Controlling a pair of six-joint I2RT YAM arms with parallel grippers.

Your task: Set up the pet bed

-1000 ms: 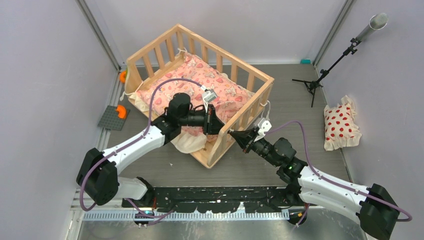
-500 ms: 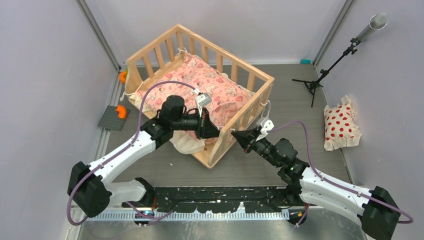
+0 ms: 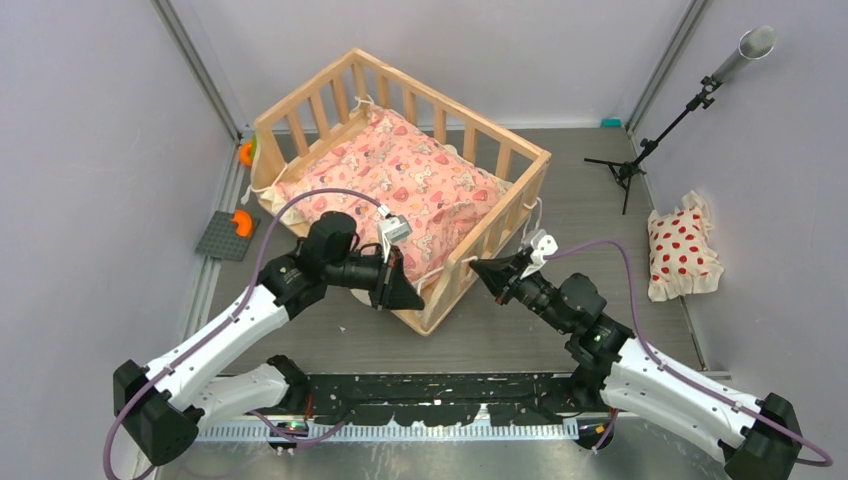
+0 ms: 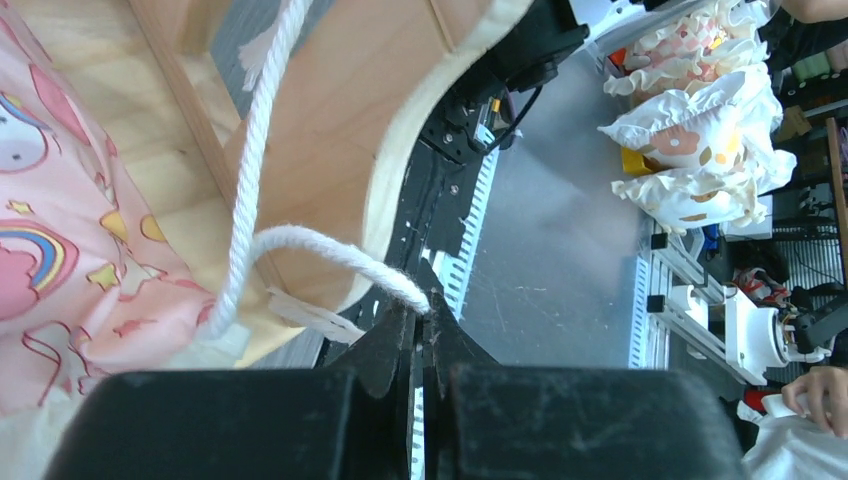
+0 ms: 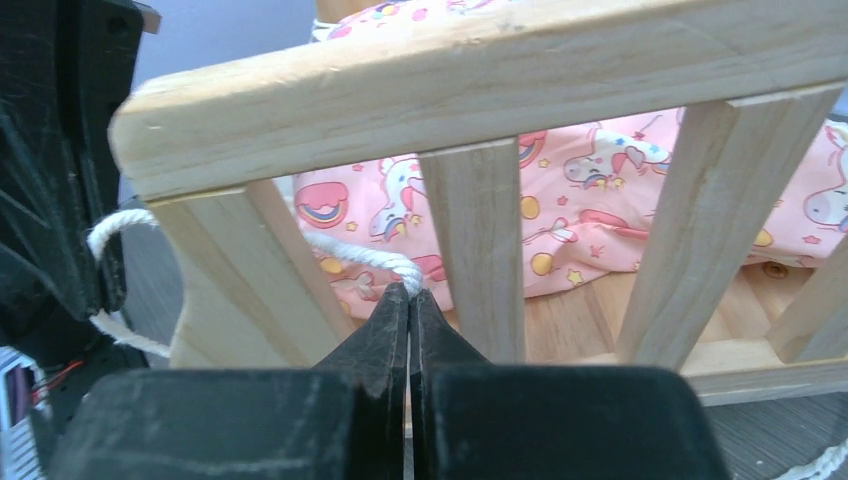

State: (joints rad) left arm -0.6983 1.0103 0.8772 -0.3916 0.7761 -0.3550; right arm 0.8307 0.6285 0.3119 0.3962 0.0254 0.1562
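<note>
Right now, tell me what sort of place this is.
Probably a robot test cell in a lab: plain partition walls box in the table, a tripod stand stands near the pet bed, and spare cushions pile outside.

The pet bed (image 3: 450, 102) is smooth matt wood; cushion (image 3: 400, 180) cloth, cord (image 4: 320, 246) twisted fibre.

We see a grey table (image 3: 560, 340) carrying the bed (image 3: 440, 100) mid-table, a dotted pillow (image 3: 682, 252) at its right edge, a tripod (image 3: 628, 168) behind that, and a plate (image 3: 225, 238) far left.
</note>
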